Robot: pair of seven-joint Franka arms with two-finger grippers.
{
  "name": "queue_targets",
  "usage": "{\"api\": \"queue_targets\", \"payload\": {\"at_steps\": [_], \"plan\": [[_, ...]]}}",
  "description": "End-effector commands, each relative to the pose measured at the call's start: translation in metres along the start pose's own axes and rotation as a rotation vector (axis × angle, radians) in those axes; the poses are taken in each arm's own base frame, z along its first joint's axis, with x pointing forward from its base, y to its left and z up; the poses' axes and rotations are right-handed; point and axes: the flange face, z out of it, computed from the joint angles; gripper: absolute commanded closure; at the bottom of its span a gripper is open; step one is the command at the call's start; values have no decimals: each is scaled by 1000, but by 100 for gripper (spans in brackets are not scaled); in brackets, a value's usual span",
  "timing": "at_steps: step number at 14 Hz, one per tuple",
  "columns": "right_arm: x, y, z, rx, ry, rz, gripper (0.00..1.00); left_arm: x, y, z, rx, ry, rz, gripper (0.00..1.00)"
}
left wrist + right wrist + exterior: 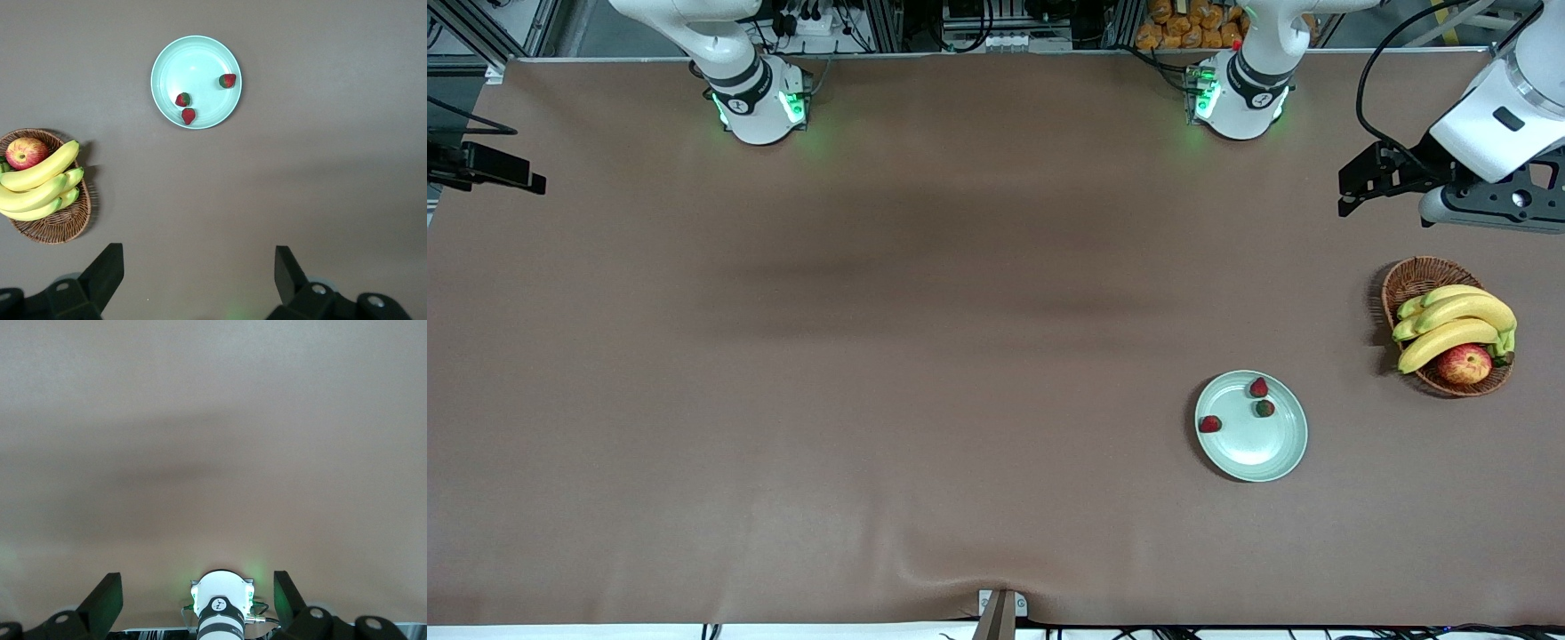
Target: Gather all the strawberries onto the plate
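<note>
Starting at the right arm's end of the table: nothing to pick up there. Right gripper (193, 603) hangs above bare brown table (871, 356) with its own arm's base (222, 603) showing between the two black fingers (107, 593). Fingers spread wide, nothing between them. Looks like waiting.

Moving toward the middle: round mint-green plate (1272, 453), shiny, with a raised rim. Three strawberries on it, counted one by one: first strawberry (1209, 424) close to the rim, second strawberry (1258, 387) and third strawberry (1264, 408) just beside each other. All three inside the plate, none on the table. Job looks done.

About the berries: probably very light, small, maybe a bit squishy, and likely to roll or slip. Best to pinch gently across the fat red middle, not the green top. No need for a hard squeeze.

Further toward the left arm's end: one brown basket (1414, 276) holding one bunch of bananas (1458, 324) and one apple (1464, 364). Not part of the job.

Left gripper (200, 273) up high over the table, near the basket. Fingers (110, 267) wide apart and empty. From the left wrist view, plate and berries lie well out ahead of the fingertips, basket off to one side of them.
</note>
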Motion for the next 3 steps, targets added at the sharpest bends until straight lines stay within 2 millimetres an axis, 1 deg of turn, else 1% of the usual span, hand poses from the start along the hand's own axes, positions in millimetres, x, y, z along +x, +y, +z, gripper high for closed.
{"api": "queue_targets", "payload": {"at_steps": [1,3], "plan": [[-6,3,-5,8,10,-2,0,-3,-2,-2,18,-3,-14,0],[-5,6,-5,-2,13,2,0,-3,-3,0,18,-6,-16,0]]}}
